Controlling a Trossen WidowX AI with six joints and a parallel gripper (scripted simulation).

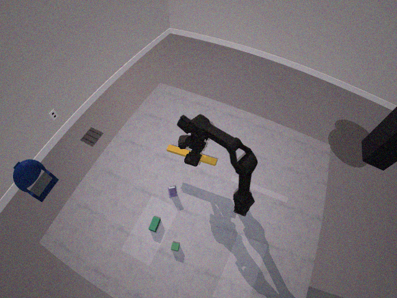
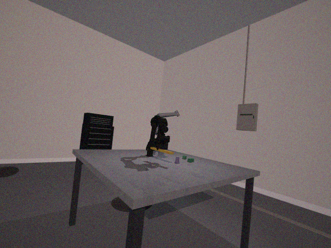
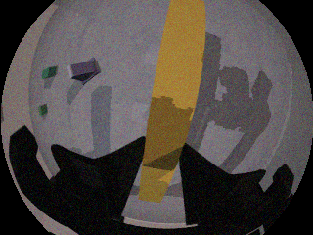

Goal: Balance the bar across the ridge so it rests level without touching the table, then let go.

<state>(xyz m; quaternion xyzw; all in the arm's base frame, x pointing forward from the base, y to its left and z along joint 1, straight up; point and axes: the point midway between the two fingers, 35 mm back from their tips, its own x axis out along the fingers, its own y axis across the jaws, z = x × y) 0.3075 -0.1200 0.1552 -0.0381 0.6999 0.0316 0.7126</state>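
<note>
A long yellow bar (image 1: 175, 149) (image 2: 166, 151) (image 3: 180, 53) hangs a little above the table (image 1: 281, 166) (image 2: 160, 186), casting a shadow on it. My gripper (image 1: 192, 159) (image 2: 158, 147) (image 3: 160, 168) is shut on the bar, gripping across its width at about the middle. The ridge is a small purple piece (image 1: 172, 191) (image 2: 177, 160) (image 3: 85, 69) standing on the table, apart from the bar and toward the table's front left in the overhead view. Nothing rests on the ridge.
Two green blocks (image 1: 154, 223) (image 1: 175, 246) (image 2: 190, 160) (image 2: 184, 157) lie beyond the ridge. The arm's base (image 1: 243, 202) stands to the right. Off the table are a black cabinet (image 1: 381, 144) (image 2: 96, 130) and a blue bin (image 1: 28, 176).
</note>
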